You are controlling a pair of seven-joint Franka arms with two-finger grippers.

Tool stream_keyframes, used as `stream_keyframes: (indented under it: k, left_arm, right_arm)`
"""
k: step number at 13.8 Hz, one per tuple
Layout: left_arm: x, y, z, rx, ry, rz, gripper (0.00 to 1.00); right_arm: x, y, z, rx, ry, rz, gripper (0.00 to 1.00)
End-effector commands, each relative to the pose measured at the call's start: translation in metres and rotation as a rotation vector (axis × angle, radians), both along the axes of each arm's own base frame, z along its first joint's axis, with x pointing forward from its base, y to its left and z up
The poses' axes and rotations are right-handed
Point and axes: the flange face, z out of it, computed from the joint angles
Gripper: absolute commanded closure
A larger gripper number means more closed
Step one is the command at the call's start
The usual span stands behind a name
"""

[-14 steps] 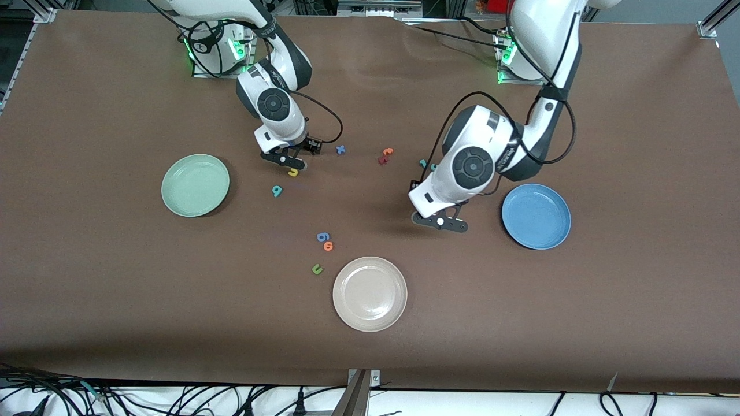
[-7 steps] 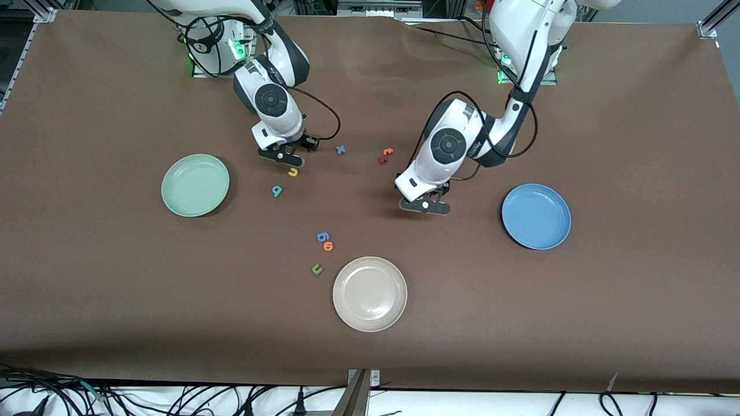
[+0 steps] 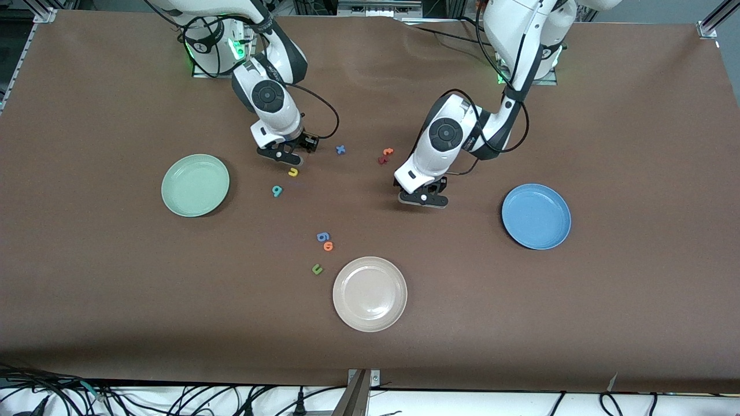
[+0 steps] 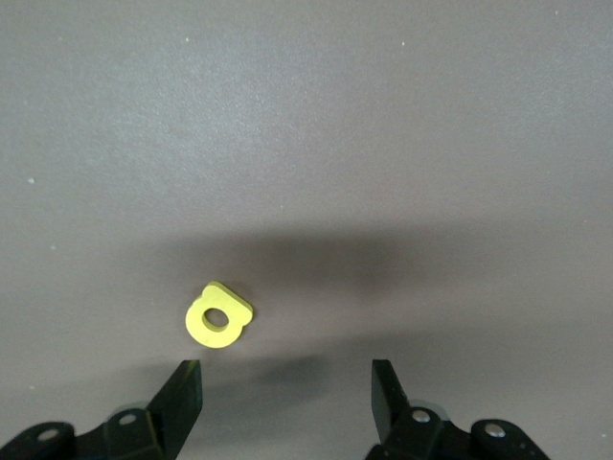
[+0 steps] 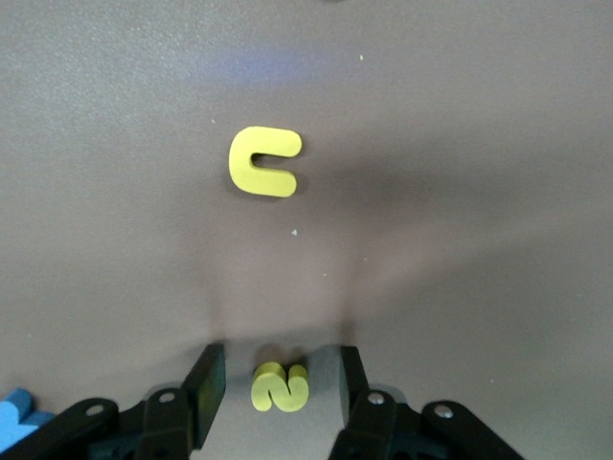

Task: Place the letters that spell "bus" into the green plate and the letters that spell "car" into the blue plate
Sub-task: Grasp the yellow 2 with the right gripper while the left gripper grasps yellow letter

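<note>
While my right gripper sits around the yellow s, its fingers are not touching it. My left gripper hangs wide open by the yellow a.

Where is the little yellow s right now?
In the right wrist view, the yellow s lies on the table between the right gripper's open fingers, beside the yellow u.

Both arms are glossy white shells with dark grey joint bands and a round dark cap near the wrist. Black cables loop off each one. The left gripper and right gripper are black with small silver screws, and green lights glow at the bases.
</note>
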Motion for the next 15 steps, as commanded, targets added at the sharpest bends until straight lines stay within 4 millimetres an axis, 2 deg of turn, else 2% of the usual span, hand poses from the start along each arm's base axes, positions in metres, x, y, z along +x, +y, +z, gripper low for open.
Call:
stream_keyframes:
  k: [1, 5, 7, 9, 12, 13, 15]
  left_arm:
    - [0.001, 0.010, 0.009, 0.018, -0.043, -0.021, 0.21]
    - [0.009, 0.014, 0.006, 0.024, -0.051, -0.025, 0.22]
    - [0.011, 0.014, 0.003, 0.027, -0.050, -0.024, 0.22]
    - [0.028, 0.017, -0.005, 0.037, -0.056, -0.018, 0.22]
    - [0.032, 0.020, -0.004, 0.044, -0.055, -0.019, 0.22]
    - [0.031, 0.019, -0.004, 0.044, -0.055, -0.020, 0.22]
    - [0.031, 0.019, -0.005, 0.045, -0.054, -0.020, 0.22]
  right_arm:
    - [-0.004, -0.002, -0.002, 0.016, -0.007, -0.018, 0.44]
    - [-0.009, 0.004, -0.001, 0.018, -0.003, -0.012, 0.61]
    - [-0.010, 0.005, -0.001, 0.018, -0.004, -0.019, 0.64]
    - [-0.010, 0.004, -0.001, 0.017, -0.003, -0.020, 0.64]
    - [-0.010, 0.004, 0.000, 0.017, -0.003, -0.020, 0.65]
    - [-0.010, 0.004, 0.000, 0.017, -0.003, -0.018, 0.72]
    - [-0.010, 0.004, 0.000, 0.016, -0.002, -0.015, 0.94]
